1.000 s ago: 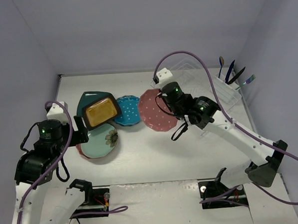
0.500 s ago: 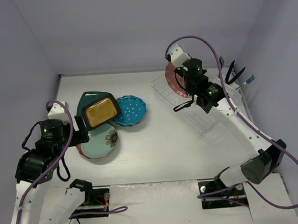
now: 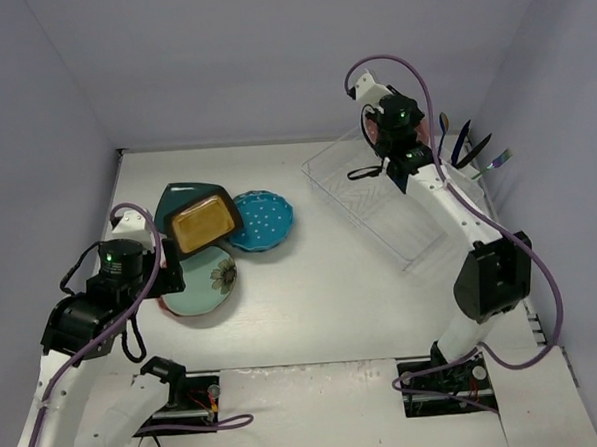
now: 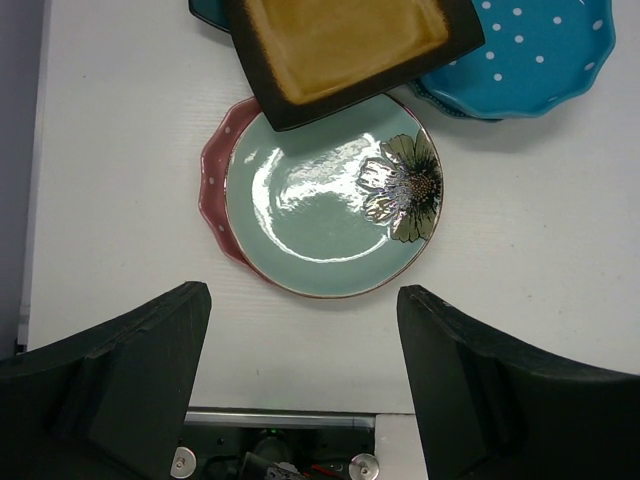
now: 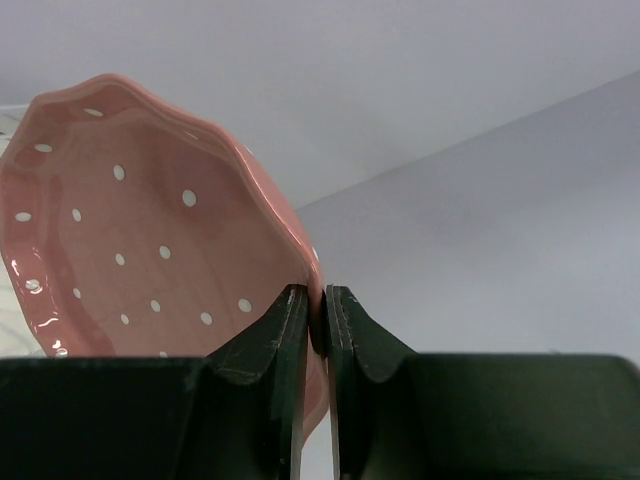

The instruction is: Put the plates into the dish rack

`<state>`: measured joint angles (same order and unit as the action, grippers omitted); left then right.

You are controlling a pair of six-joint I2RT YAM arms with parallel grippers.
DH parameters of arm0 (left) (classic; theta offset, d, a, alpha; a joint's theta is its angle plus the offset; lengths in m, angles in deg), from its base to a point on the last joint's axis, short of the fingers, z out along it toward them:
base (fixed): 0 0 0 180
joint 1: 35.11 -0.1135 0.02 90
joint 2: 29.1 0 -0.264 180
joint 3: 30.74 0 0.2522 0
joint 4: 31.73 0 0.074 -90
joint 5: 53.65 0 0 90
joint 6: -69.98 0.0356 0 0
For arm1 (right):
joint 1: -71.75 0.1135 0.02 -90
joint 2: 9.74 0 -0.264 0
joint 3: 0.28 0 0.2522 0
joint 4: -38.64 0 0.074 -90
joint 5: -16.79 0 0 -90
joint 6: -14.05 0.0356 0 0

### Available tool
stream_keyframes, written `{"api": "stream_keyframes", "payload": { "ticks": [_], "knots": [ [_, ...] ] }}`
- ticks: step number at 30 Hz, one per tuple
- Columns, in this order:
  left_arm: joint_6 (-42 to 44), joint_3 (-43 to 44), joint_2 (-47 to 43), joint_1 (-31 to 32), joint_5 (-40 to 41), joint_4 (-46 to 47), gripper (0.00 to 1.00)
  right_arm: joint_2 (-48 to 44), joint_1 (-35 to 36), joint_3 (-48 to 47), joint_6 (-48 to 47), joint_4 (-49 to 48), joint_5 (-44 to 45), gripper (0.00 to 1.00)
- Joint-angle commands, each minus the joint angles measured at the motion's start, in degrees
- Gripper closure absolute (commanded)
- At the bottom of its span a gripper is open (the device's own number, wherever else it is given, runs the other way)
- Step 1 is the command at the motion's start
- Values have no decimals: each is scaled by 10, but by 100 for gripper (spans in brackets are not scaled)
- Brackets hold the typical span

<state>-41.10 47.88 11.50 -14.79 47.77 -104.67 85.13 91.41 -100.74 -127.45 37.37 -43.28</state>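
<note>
My right gripper (image 5: 317,320) is shut on the rim of the scalloped pink dotted plate (image 5: 130,240) and holds it on edge, up in the air. From above, this gripper (image 3: 378,131) is over the far end of the clear dish rack (image 3: 387,194), and the arm hides most of the plate. Spread open and holding nothing, my left gripper (image 4: 300,300) hovers above the near side of the mint flower plate (image 4: 330,210). That plate lies on a second pink dotted plate (image 4: 212,170). The mustard-yellow plate (image 4: 345,45) overlaps a dark teal one (image 3: 172,202) and the mint plate. The teal-blue dotted plate (image 4: 530,50) lies to their right.
Several utensils (image 3: 465,145) stand in the rack's utensil section at the far right. Purple-grey walls close the table (image 3: 312,293) on three sides. The arm mounts (image 3: 177,390) sit just past the table's near edge.
The right arm has lifted the pink plate from the middle of the table and carried it back and right, over the rack's far end. The left arm has shifted slightly nearer and rightward, still open.
</note>
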Motion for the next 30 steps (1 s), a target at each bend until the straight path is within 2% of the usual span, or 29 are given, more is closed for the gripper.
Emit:
{"api": "stream_keyframes", "payload": {
  "ticks": [1,7,14,23,30],
  "knots": [
    [-3,15,18,3,21,31,24,7,-26,-70,-21,-164,7,100],
    [-18,32,33,3,34,37,24,68,-62,-86,-28,-206,-8,100],
    [-24,13,34,3,31,54,24,93,-83,-82,-35,-228,-20,100],
    [-12,8,40,3,40,58,24,123,-88,-79,-21,-240,-19,100],
    [-5,2,37,3,42,58,24,131,-88,-35,-25,-269,-29,100]
  ]
}}
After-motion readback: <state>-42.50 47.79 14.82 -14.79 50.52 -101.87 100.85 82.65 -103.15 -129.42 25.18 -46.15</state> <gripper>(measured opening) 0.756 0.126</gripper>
